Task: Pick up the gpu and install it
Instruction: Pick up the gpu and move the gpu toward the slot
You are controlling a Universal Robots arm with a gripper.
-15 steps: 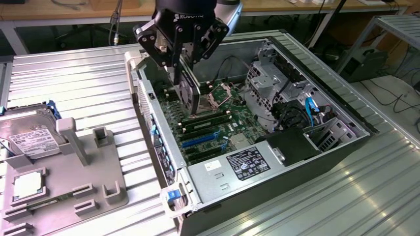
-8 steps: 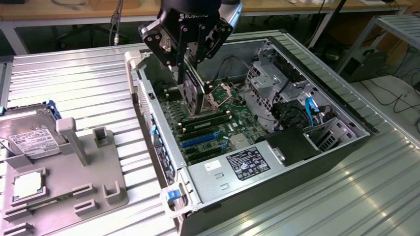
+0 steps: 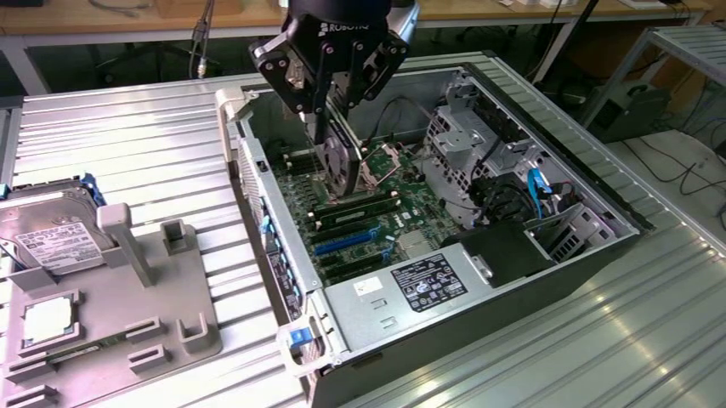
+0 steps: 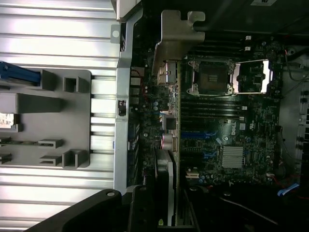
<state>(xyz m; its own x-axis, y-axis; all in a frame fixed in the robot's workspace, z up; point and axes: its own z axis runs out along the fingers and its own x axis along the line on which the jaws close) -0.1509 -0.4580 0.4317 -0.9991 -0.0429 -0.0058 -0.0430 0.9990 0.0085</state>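
My gripper (image 3: 337,115) hangs over the open computer case (image 3: 545,144), shut on the gpu (image 3: 340,166). The card is held on edge, its lower edge well above the green motherboard (image 3: 397,212) near the row of slots. In the wrist view the gpu (image 4: 176,140) runs edge-on away from my gripper (image 4: 166,212), and its silver end bracket (image 4: 176,38) points toward the top of the view. The card touches no slot.
An open CPU socket (image 4: 212,77) and a heatsink (image 4: 233,157) sit on the board beside the card. A power supply (image 3: 422,285) fills the near end of the case. At the exterior view's left, a grey fixture (image 3: 153,319) holds a hard drive (image 3: 51,234) and a CPU chip (image 3: 48,321).
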